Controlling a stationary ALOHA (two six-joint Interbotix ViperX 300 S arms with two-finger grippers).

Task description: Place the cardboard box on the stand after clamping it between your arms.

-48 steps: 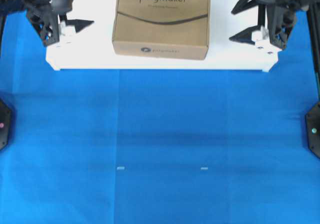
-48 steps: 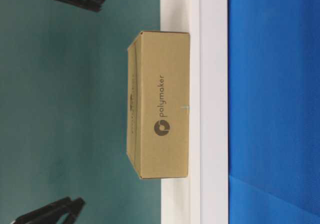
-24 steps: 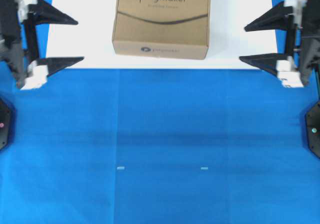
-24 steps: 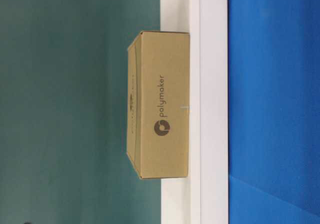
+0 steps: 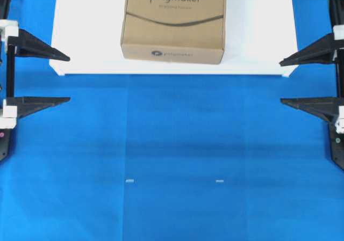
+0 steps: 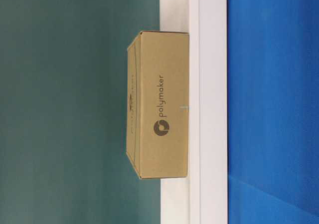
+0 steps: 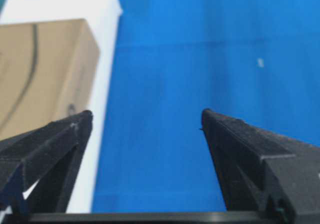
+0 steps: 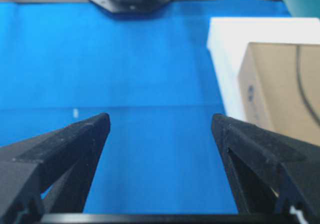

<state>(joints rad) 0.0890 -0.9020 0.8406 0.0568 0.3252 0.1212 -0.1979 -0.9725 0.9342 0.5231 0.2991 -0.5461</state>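
Blue cloth point(image 5: 172, 155) covers the table, two small pale marks point(image 5: 130, 181) toward six o'clock. At twelve o'clock the cardboard box point(image 5: 173, 22) sits flat on the white stand point(image 5: 258, 42), near its front edge. At nine o'clock the left gripper point(image 5: 40, 77) gapes wide, holding nothing; at three o'clock the right gripper point(image 5: 306, 80) likewise. Both stand well apart from the box, nothing between.

You're looking at a blue cloth point(image 5: 172, 144) covering the work surface across most of the overhead frame. At top centre the white stand point(image 5: 86, 48) lies directly on it. Toward the lower middle, 2 small pale marks point(image 5: 129, 181) sit on the cloth, side by side and well apart.
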